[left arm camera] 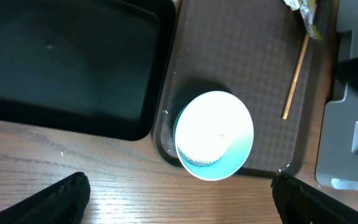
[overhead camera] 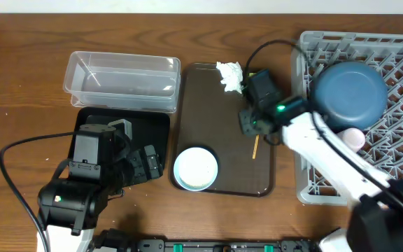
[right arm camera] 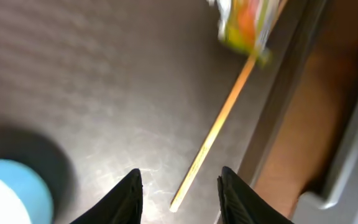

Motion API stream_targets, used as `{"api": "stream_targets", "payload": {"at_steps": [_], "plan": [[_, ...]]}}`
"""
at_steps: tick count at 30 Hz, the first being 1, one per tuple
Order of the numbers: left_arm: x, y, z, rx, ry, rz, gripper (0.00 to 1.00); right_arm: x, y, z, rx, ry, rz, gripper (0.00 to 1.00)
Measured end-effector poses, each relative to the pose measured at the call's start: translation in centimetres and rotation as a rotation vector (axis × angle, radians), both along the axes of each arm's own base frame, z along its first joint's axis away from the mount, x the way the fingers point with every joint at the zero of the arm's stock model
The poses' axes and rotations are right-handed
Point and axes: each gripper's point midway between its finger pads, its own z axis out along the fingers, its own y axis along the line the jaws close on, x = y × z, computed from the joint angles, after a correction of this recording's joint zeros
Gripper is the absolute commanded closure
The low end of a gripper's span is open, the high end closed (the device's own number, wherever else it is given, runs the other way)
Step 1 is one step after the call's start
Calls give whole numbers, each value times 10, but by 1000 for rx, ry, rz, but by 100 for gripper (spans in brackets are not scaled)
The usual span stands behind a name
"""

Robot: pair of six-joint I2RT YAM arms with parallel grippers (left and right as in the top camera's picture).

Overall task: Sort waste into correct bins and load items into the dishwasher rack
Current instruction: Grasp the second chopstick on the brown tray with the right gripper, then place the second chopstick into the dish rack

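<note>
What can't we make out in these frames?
Wrapper: blurred, cut by top edge in right wrist; mostly under right arm overhead.
Bowl contents: washed out by glare, left wrist.
Pink cup: mostly behind right arm, overhead.
Rack: cut by right edge, overhead.

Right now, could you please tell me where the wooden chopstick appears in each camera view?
Overhead: chopstick on the right side of the tray, near its edge.
Left wrist: chopstick at upper right, slanting.
Right wrist: chopstick runs diagonally through the centre, its lower end between the right gripper tips.
Shared landmark: the pale green bowl, lower left of it in every view.
</note>
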Motion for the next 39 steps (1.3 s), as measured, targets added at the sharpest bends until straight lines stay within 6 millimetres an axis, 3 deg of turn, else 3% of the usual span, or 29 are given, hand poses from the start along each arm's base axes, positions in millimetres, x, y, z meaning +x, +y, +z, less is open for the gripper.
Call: {"api": "stream_targets", "payload": {"at_steps": [4,6,11,13,17,18,19,22,27,35,39], "plan": [[0,0,0,0,0,0,4,-1,-18,-49,-109,62,-147,63],[0,0,0,0,0,0,4,3,-20,-64,-129,62,-188,77],[0,0,0,0,0,0,4,2,-15,-76,-97,87,-227,96],[0,0,0,0,0,0,4,0,-13,-79,-89,102,-232,99],[0,0,0,0,0,0,4,-3,-13,-80,-85,119,-237,99],[0,0,0,0,0,0,4,-4,-13,-80,-85,125,-238,93],[0,0,0,0,0,0,4,-6,-13,-80,-84,131,-237,80],[0,0,0,0,0,0,4,-10,-12,-82,-82,150,-231,71],[0,0,0,0,0,0,4,-9,-12,-82,-84,156,-191,99],[0,0,0,0,0,0,4,-7,-18,-80,-87,158,-182,99],[0,0,0,0,1,0,4,5,-29,-52,-33,99,-219,99]]}}
